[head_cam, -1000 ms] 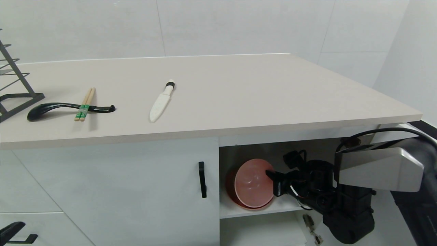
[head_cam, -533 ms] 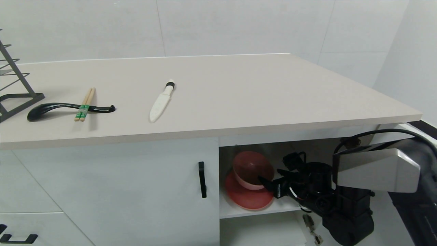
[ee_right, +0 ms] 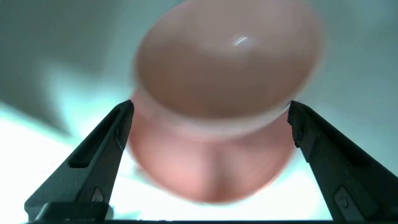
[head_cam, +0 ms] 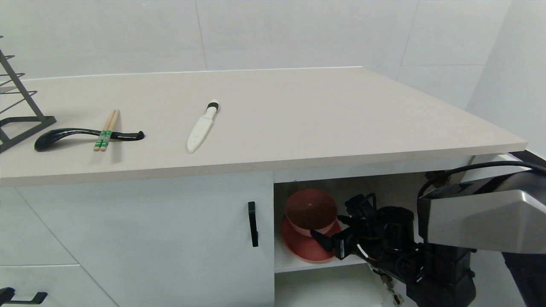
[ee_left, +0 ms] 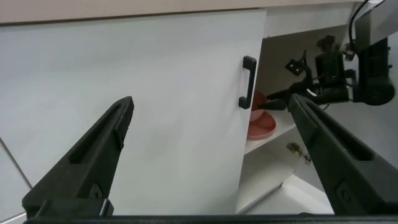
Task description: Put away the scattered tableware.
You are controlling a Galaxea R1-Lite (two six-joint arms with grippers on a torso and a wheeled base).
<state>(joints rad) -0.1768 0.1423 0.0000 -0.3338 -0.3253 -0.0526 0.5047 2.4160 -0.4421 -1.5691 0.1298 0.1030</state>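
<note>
A pink bowl (head_cam: 311, 212) stands upright on a red plate (head_cam: 303, 250) on the shelf of the open cabinet compartment. My right gripper (head_cam: 330, 230) is just in front of the bowl, open, one finger low at the bowl's base. In the right wrist view the bowl (ee_right: 227, 62) sits over the plate (ee_right: 211, 171), the gripper (ee_right: 210, 112) spread wide on both sides of it. On the countertop lie a black ladle (head_cam: 85, 135), a pair of chopsticks (head_cam: 106, 130) across it, and a white knife (head_cam: 201, 127). My left gripper (ee_left: 211, 155) hangs open before the closed cabinet door.
A black wire rack (head_cam: 17, 111) stands at the counter's far left. The closed door carries a black handle (head_cam: 253, 224) beside the open compartment. The counter's right half (head_cam: 362, 115) is bare. A drawer front lies low on the left.
The bowl, held tilted a second ago, now sits upright on the red plate. My right gripper has let go of it and shifted left.
</note>
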